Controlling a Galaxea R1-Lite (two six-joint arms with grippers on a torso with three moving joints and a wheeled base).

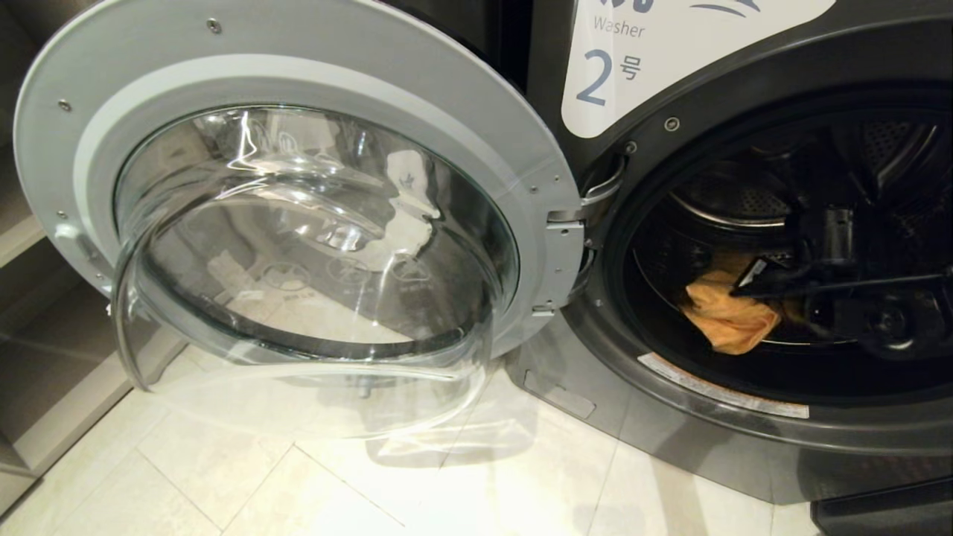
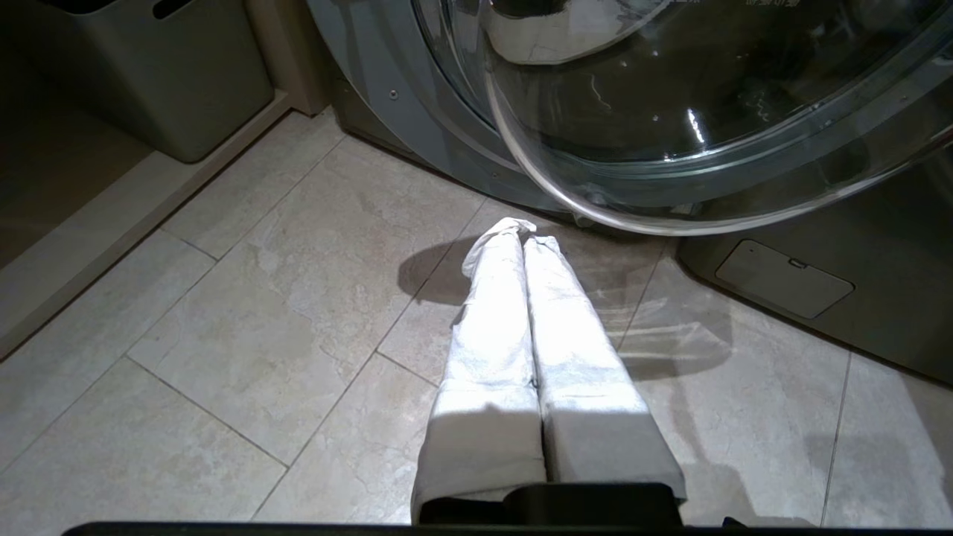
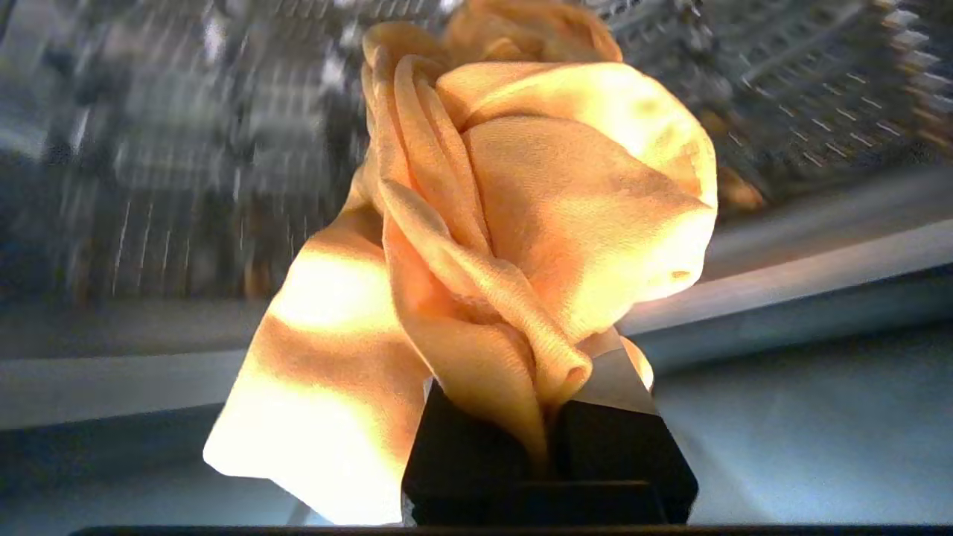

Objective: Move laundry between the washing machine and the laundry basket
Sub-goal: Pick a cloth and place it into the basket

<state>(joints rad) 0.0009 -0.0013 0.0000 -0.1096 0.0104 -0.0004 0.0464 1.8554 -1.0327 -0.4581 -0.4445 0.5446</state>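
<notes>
The yellow-orange garment [image 3: 521, 246] is being gripped by the right claw [image 3: 547, 439] inside the washing machine [image 1: 670, 417]; the basket transfer is being left undone, and the left claw [image 2: 525, 246] is being kept clenched, empty.

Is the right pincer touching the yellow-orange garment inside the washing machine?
Touching. The right wrist view shows the right pincer shut on a fold of the yellow-orange garment, the cloth pinched between its two dark fingers.

White label [image 1: 670, 59] on dark grey washing machine [image 1: 744, 417], upper right of head view: grey word "Washer", below it large blue "2" with small Chinese character "号" alongside. Blue logo stroke at label's top edge, cut off, unreadable. Long warning sticker [image 1: 722, 387] on drum opening's lower rim: print too small to read. Faint embossed marks on open door glass [image 1: 313, 275]: illegible.
</notes>
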